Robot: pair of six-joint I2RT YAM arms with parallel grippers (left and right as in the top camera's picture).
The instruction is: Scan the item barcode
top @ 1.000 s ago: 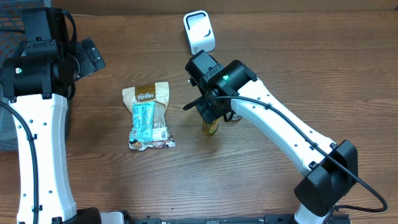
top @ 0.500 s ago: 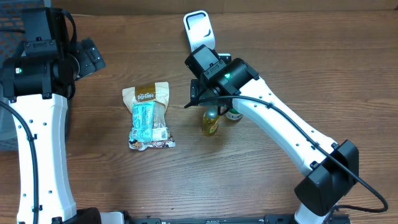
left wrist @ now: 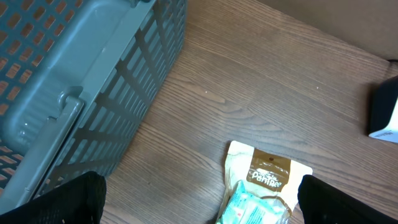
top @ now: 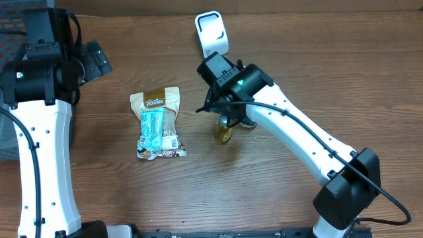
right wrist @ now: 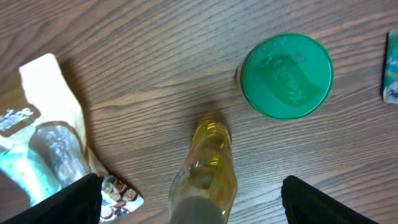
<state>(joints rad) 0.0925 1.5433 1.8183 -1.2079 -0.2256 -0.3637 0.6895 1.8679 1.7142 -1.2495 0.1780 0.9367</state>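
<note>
Right end effector (right wrist: 186, 196): we are seeing it hanging over the yellow bottle (right wrist: 208, 158) with its fingers (right wrist: 71, 202) spread wide apart, one on each side of the bottle and neither touching it; it is gripping nothing.
Yellow bottle: it is standing on the bench (top: 264, 205) between those fingers, near the bench's middle, and in the overhead view the right arm (top: 297, 139) is covering part of it.
Green-lidded jar (right wrist: 286, 76): it is sitting just beside the bottle without touching it.
Snack pouch (top: 158, 122): it is lying flat on the bottle's other side from the jar, near it but apart.
Scanner (top: 211, 33): white, it is standing at the far side of the bench, beyond the right arm's wrist and well apart from the bottle.
Left end effector (left wrist: 199, 208): it is hovering over the bench near the pouch's top edge, fingers wide apart, and we are seeing nothing between them.
Basket (left wrist: 93, 81): blue-grey and slatted, it is sitting just beside the left end effector, on the bench's left side.
</note>
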